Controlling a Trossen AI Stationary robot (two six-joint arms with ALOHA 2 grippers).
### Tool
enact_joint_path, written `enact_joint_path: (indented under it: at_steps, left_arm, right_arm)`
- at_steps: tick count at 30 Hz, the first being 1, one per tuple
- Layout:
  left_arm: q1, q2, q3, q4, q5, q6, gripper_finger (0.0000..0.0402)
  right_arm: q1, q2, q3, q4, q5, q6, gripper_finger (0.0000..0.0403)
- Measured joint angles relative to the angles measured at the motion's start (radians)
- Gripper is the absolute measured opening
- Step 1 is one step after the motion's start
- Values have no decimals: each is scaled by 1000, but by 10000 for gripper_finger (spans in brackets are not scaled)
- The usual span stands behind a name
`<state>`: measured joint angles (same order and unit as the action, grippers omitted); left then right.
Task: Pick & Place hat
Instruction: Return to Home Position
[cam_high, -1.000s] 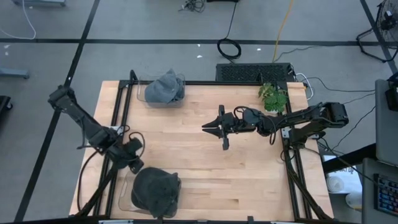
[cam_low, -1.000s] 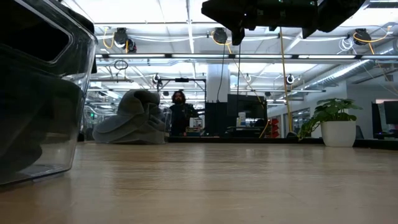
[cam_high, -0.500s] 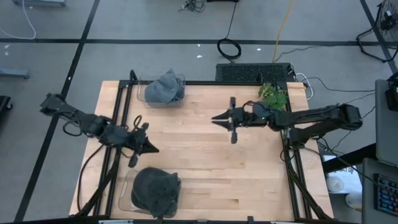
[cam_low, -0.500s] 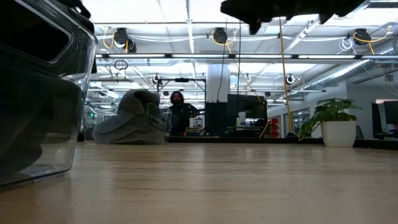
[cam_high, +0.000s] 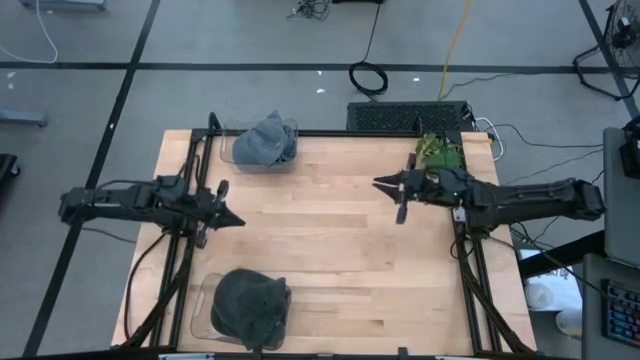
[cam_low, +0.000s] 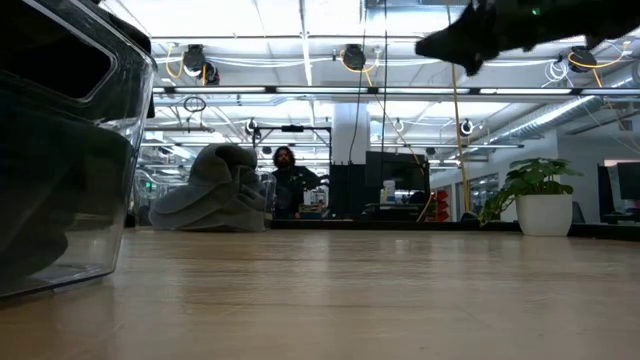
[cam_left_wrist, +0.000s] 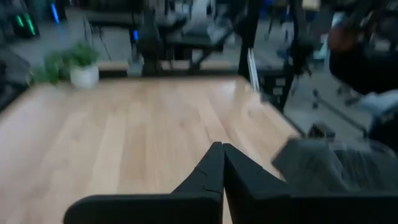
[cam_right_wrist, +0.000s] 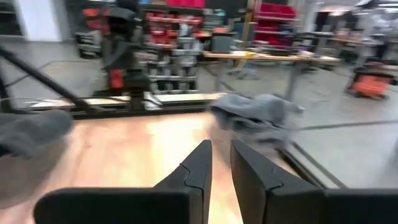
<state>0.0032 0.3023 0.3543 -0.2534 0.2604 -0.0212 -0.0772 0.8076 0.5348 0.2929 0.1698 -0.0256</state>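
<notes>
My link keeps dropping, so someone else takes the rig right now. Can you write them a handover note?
Left pincer: shut, empty, over the table's left edge.
Right pincer: slightly open, empty, over the right side by the plant.
Black cap lies in the bottom transparent bin; grey cap in the top bin.
Done: both caps binned.
Left: bring both arms home.

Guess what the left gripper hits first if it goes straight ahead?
Nothing soon, it seems. The left gripper points across bare table toward its far edge; depth is unclear.
</notes>
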Motion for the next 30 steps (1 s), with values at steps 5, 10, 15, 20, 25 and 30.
enact_joint_path:
  at_steps: [5,10,15,20,25,30]
  left_arm:
    - [62,-42,-106,183,-13,-65,1]
    - [84,-38,-231,325,-66,-70,1]
    - [86,-40,-324,430,-62,-79,1]
    - [85,-40,-344,431,-11,-91,1]
    - [85,-44,-344,430,4,-79,1]
    - [85,-44,-343,415,4,-104,0]
  right_arm:
    - [0,-111,-83,1,67,10,45]
    - [0,-174,-165,37,69,37,45]
    - [0,-212,-248,148,69,44,45]
    - [0,-235,-300,176,69,43,45]
    - [0,-271,-353,175,70,50,45]
    - [1,-368,-425,174,123,55,45]
